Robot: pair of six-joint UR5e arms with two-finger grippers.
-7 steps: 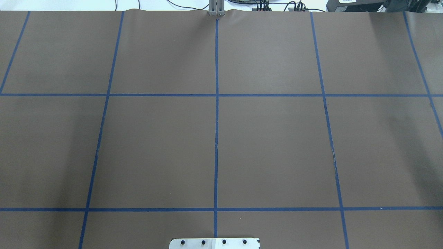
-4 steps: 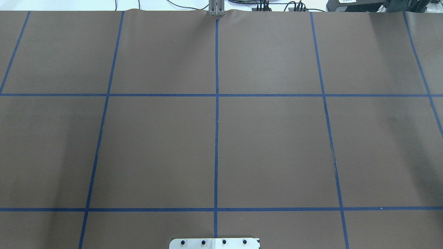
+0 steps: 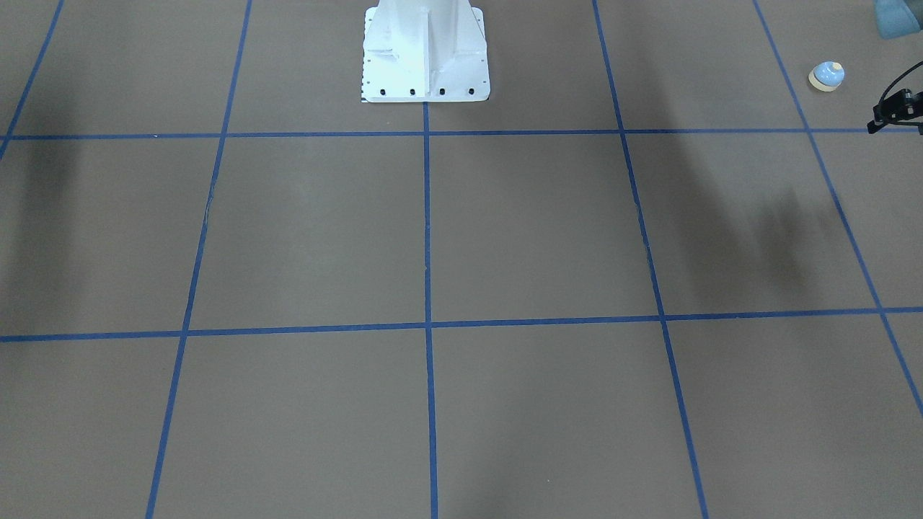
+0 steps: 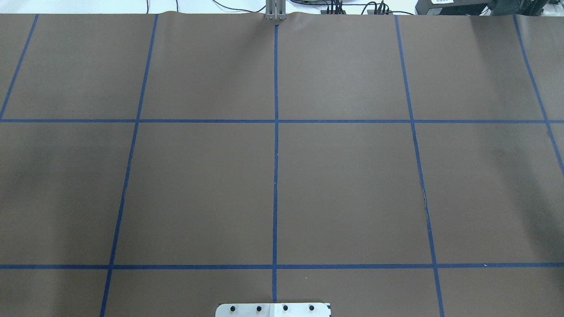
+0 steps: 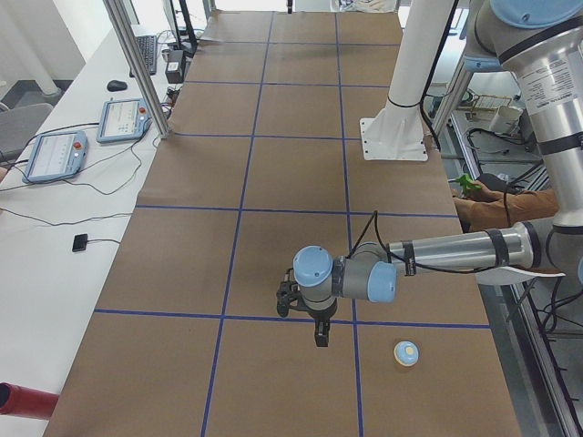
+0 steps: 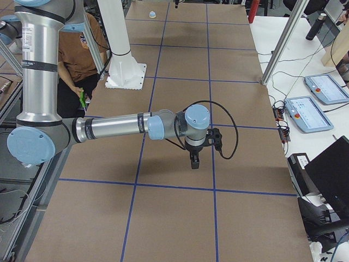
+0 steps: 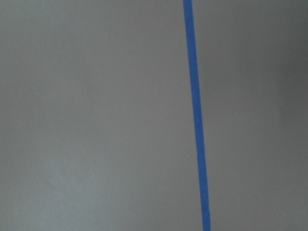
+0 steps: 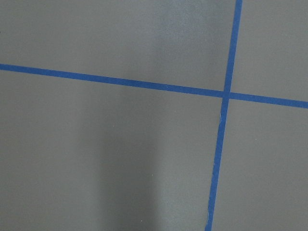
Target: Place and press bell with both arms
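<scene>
Left gripper (image 5: pixel 321 342) hangs pointing down near the bell (image 5: pixel 406 352), which stands upright by the counter's (image 4: pixel 352 198) corner at the robot's left end and robot-side edge, while the right gripper (image 6: pixel 194 165) hangs toward the opposite end; whether either is apart or together cannot be told, and the overhead view matches earlier.

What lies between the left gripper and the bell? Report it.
Only bare brown paper crossed by one blue tape line separates the left gripper from the bell, per the exterior left view.

The left tool (image 3: pixel 893 112) is cut off by the front view's right edge, jaws still showing.
</scene>
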